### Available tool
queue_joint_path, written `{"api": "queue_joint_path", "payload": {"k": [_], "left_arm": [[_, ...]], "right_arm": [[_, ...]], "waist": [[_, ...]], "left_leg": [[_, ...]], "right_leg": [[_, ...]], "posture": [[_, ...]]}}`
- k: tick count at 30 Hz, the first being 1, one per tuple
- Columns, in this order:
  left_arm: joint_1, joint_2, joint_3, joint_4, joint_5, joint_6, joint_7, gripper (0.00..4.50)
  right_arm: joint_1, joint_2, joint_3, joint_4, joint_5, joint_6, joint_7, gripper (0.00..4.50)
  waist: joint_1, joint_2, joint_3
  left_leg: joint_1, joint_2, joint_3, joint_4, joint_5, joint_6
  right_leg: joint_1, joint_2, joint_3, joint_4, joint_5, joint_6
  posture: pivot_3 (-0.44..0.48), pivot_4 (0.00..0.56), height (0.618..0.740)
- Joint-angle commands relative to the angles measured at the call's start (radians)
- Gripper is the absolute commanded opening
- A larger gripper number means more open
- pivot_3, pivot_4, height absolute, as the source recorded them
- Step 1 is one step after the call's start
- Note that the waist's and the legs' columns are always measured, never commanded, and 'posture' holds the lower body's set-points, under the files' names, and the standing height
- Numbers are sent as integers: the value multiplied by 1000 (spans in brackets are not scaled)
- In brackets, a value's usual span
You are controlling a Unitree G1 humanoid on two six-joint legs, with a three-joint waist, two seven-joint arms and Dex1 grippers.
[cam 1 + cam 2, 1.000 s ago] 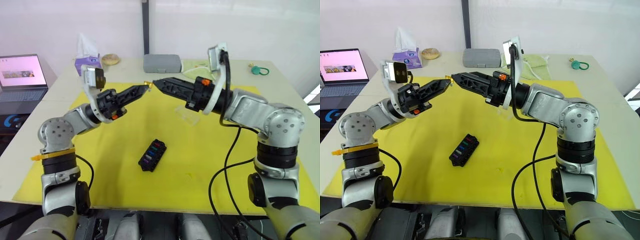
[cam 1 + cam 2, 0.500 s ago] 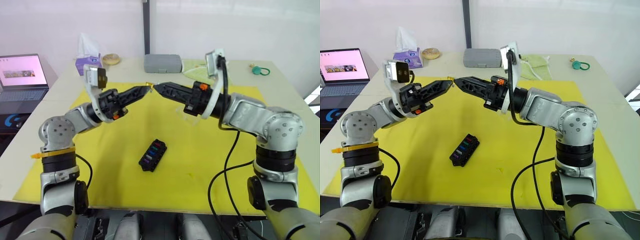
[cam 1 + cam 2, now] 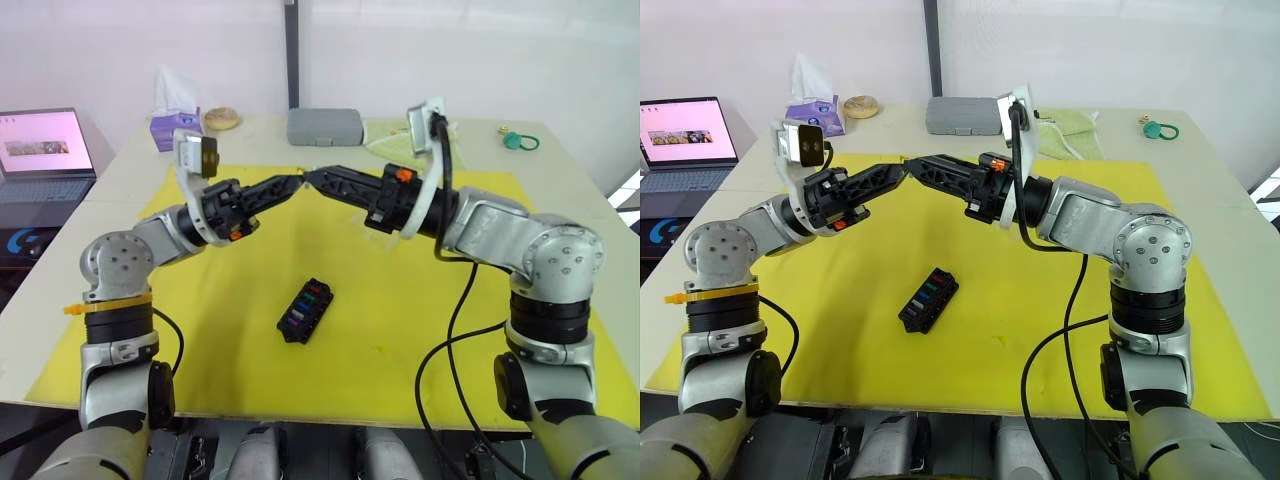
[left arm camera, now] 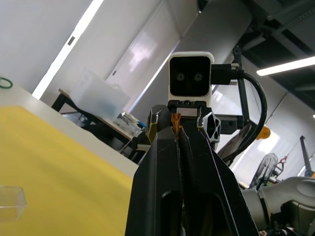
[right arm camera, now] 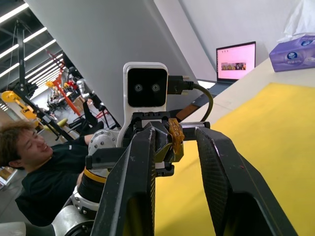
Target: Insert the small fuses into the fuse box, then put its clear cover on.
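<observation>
- Grippers meet tip to tip in the air above the far middle of the yellow mat, well above the table.
- Left gripper has its fingers pressed narrow on a small orange fuse, which pokes out at the tips.
- Right gripper has its fingers part open; the orange fuse held by the other arm sits in the gap between them.
- Fuse box, a small black block, lies on the mat near the middle, nearer than the grippers and well apart from them. Small coloured fuses sit in its top slots: red, teal, purple and others too small to tell.
- Clear cover lies on the mat; in the head views it is hidden behind the right arm.
- Grey case rests closed on the far middle of the table.
- Tissue box stands at the far left, with a laptop open further left.
- Person in dark clothes sits in the background of the right wrist view.
</observation>
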Motion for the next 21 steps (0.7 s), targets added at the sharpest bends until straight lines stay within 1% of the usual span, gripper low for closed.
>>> {"api": "queue_joint_path", "payload": {"k": [1,3,4,13,16,18,19,20,21], "left_arm": [[-25,14,8,-22,-22,-17,-8,0],[-24,15,7,-24,-23,-17,-9,0],[-24,15,6,-24,-24,-17,-8,0],[-17,30,-2,-19,-16,-22,-16,0],[-17,52,-10,-9,2,-26,-35,996],[-13,76,-20,-3,18,-31,-58,1971],[-11,88,-22,-1,24,-33,-68,2368],[-10,95,-24,1,27,-34,-75,2655],[-7,119,-25,4,35,-36,-88,3463]], "right_arm": [[0,10,-6,-34,28,-20,-3,1077],[2,11,-5,-37,29,-20,-6,542],[4,12,-3,-39,30,-20,-8,75],[10,6,1,-45,36,-25,-13,27],[10,3,1,-48,31,-26,-7,0],[11,0,3,-51,27,-26,-1,0],[11,-2,4,-53,24,-26,2,0],[11,-2,5,-54,21,-27,4,0],[13,-7,5,-59,10,-28,9,0]], "waist": [[0,0,0],[0,0,0],[0,0,0],[0,0,1],[-1,0,1],[-1,0,1],[-1,0,1],[-1,0,1],[-1,0,1]], "left_leg": [[0,0,0,0,0,0],[0,0,0,0,0,0],[0,0,0,0,0,0],[0,0,0,-1,0,0],[0,0,0,-1,0,0],[0,0,0,-1,0,0],[0,0,0,-1,0,0],[0,0,0,-1,0,0],[0,0,0,-2,0,0]], "right_leg": [[0,0,0,0,0,0],[0,0,0,0,0,0],[0,0,0,0,0,0],[0,0,0,-1,0,0],[0,0,0,-1,0,0],[-1,0,0,-1,0,0],[-1,0,0,-1,0,0],[-1,0,0,-1,0,0],[-1,0,0,-1,0,0]], "posture": [[0,150,737],[0,150,737],[0,150,737],[0,150,737],[0,150,737],[0,150,737],[0,150,737],[0,150,737],[0,150,737]]}}
